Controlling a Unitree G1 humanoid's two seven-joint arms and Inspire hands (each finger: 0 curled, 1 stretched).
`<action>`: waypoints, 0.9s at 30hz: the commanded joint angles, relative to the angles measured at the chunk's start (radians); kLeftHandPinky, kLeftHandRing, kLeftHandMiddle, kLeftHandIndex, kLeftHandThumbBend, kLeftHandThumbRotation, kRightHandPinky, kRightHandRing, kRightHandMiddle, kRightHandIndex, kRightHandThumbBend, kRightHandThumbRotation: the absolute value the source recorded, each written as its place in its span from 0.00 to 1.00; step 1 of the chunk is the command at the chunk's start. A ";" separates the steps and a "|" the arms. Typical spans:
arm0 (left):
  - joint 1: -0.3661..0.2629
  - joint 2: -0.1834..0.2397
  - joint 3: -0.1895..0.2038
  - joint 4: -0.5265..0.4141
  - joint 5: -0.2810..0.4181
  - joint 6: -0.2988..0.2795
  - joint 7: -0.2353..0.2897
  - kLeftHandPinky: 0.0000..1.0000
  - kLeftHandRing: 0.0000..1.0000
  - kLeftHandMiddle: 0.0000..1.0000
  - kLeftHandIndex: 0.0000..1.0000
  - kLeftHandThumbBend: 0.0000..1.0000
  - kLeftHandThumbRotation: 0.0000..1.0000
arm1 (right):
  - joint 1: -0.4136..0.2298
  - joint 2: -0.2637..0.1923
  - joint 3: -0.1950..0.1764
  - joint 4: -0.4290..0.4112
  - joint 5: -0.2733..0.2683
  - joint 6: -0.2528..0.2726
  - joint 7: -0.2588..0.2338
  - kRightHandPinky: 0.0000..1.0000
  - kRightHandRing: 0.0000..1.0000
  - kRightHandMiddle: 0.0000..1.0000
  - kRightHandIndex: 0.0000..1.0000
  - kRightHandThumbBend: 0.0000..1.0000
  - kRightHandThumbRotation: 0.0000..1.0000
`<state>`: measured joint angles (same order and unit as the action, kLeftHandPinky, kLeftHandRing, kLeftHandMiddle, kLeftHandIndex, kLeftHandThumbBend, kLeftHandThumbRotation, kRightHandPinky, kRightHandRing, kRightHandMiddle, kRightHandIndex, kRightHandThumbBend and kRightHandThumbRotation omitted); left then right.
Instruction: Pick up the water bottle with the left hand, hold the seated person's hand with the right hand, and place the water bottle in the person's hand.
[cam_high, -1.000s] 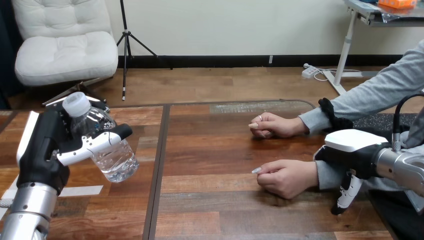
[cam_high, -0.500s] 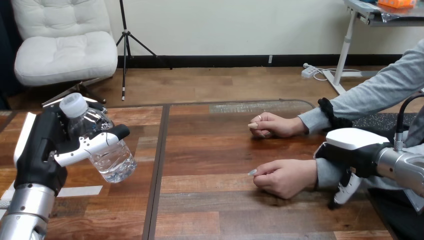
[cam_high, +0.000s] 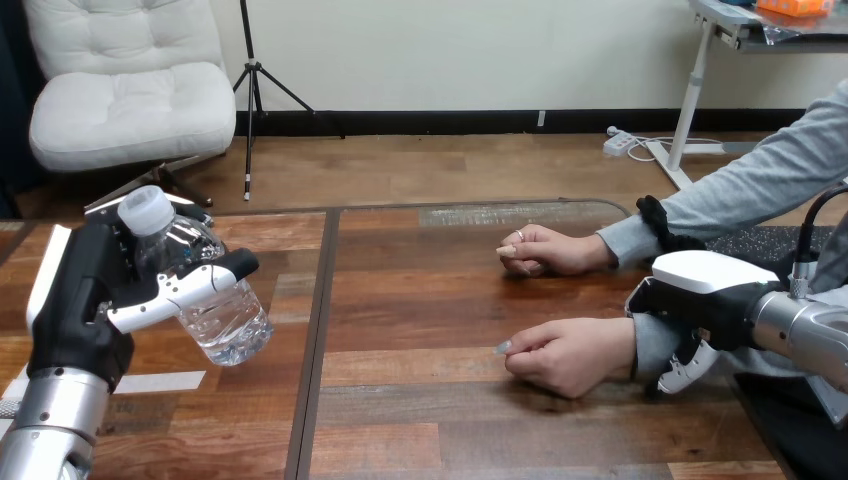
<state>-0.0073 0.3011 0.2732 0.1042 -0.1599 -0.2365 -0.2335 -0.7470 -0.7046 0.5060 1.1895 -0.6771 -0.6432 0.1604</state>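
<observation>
The table (cam_high: 430, 420) is made of dark, grainy wooden planks, with a narrow seam running from its far edge to its near edge left of the middle. Over the left part of the table, close to the left edge, the robot's left hand (cam_high: 85, 300) has the water bottle (cam_high: 215, 305) clamped: a black-and-white jointed thumb (cam_high: 175, 288) lies curled across the front of the bottle and the black palm backs it from behind. The bottle is clear, ribbed plastic, rounded at the base, and it is lifted off the wood and tilted, its white screw cap (cam_high: 146, 210) pointing up toward the far left corner and its base toward the table's middle. A strip of white tape (cam_high: 165, 381) lies flat on the planks under the hand. Toward the right edge the person's nearer hand (cam_high: 565, 355) rests on the table in a loose fist, knuckles toward the middle. The robot's right hand (cam_high: 700, 300) sits over that hand's wrist (cam_high: 650, 345), its smooth white shell on top of the grey sleeve and one white-tipped finger (cam_high: 685, 368) hooked in against the sleeve's near side; the fingers on the far side are hidden. The person's farther hand (cam_high: 550, 250) lies closed on the wood nearer the far edge, apart from both robot hands.
</observation>
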 joint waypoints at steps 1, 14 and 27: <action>-0.053 0.022 0.016 -0.063 -0.012 -0.023 0.003 0.30 0.35 0.39 0.39 0.74 0.00 | -0.026 0.009 -0.036 -0.006 0.035 -0.023 -0.017 0.37 0.41 0.47 0.50 0.64 0.00; -0.055 0.023 0.015 -0.053 -0.010 -0.031 0.000 0.30 0.35 0.39 0.39 0.74 0.00 | -0.024 0.007 -0.040 -0.008 0.046 -0.028 -0.036 0.36 0.39 0.45 0.48 0.59 0.00; -0.055 0.019 0.015 -0.056 -0.018 -0.026 -0.004 0.30 0.35 0.39 0.40 0.74 0.00 | -0.027 0.009 -0.046 -0.012 0.054 -0.011 -0.020 0.36 0.40 0.46 0.49 0.54 0.00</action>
<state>-0.0073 0.3012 0.2733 0.1042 -0.1595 -0.2365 -0.2370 -0.7454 -0.7045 0.4984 1.1895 -0.6563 -0.6574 0.1549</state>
